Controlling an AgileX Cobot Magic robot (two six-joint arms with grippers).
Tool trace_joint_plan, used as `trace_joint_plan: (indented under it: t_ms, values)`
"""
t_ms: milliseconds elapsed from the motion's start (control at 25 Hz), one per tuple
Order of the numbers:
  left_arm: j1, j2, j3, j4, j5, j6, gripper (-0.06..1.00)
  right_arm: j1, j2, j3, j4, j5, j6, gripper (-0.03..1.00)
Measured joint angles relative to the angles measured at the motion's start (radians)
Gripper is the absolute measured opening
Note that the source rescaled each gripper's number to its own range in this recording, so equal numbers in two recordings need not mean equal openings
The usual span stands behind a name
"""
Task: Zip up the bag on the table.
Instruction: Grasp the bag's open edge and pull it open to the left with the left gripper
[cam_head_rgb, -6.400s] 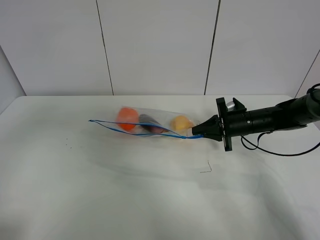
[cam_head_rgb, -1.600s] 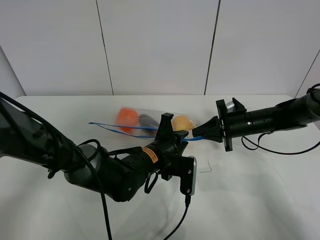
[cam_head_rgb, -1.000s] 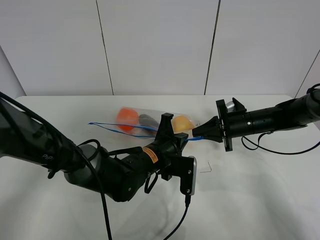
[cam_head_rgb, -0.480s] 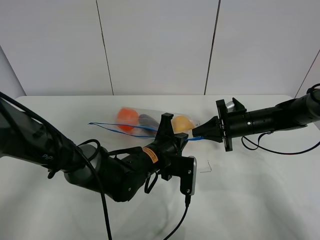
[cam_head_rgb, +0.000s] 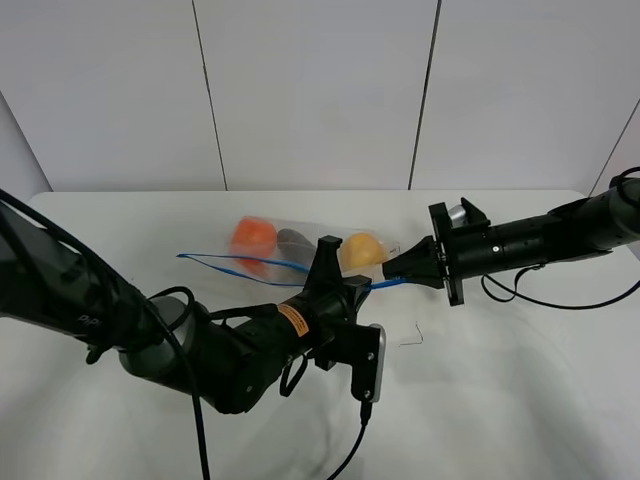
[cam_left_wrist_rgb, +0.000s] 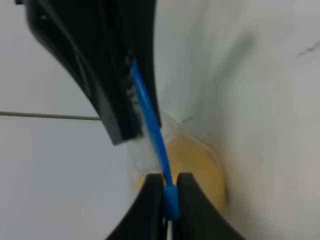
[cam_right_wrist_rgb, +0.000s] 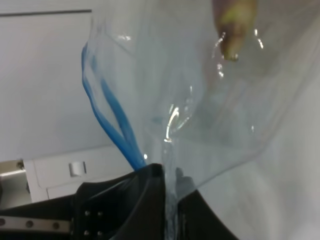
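Observation:
The bag (cam_head_rgb: 300, 252) lies on the white table (cam_head_rgb: 520, 380), clear plastic holding an orange (cam_head_rgb: 253, 238), a purple eggplant (cam_head_rgb: 293, 242) and a yellow fruit (cam_head_rgb: 362, 248). Its blue zip strip (cam_head_rgb: 230, 262) runs along the near edge. My right gripper (cam_head_rgb: 392, 268) is shut on the bag's right end; in the right wrist view (cam_right_wrist_rgb: 169, 192) the plastic and the zip strip (cam_right_wrist_rgb: 107, 112) run into its closed jaws. My left gripper (cam_head_rgb: 352, 284) is just left of it, shut on the zip strip (cam_left_wrist_rgb: 150, 130).
The left arm (cam_head_rgb: 210, 350) lies across the table's front middle, its cable (cam_head_rgb: 350, 455) trailing to the front edge. A thin dark mark (cam_head_rgb: 412, 338) is on the table right of it. The right arm (cam_head_rgb: 540, 238) reaches in from the right edge. White wall panels stand behind.
The left arm came in and closed on the zip strip beside my right gripper. In the last half second it has shifted slightly left and toward the front, the strip pulled with it.

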Motion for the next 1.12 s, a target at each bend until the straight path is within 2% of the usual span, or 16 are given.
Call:
trace_joint_plan:
  t_ms: [440, 640, 840, 1120]
  values:
    - [0.0, 0.0, 0.02, 0.003, -0.02, 0.0, 0.0, 0.002, 0.001, 0.0, -0.008, 0.002, 0.0, 0.0]
    - [0.004, 0.0, 0.022, -0.032, -0.036, 0.011, 0.0, 0.002, 0.001, 0.0, 0.0, 0.002, -0.001, 0.0]
    - [0.051, 0.0, 0.026, -0.077, -0.067, 0.053, 0.0, 0.002, 0.001, 0.0, 0.045, -0.011, -0.001, 0.0]
    - [0.169, 0.0, 0.07, -0.08, -0.108, 0.084, 0.0, 0.002, 0.001, 0.0, 0.056, -0.018, -0.001, 0.0]
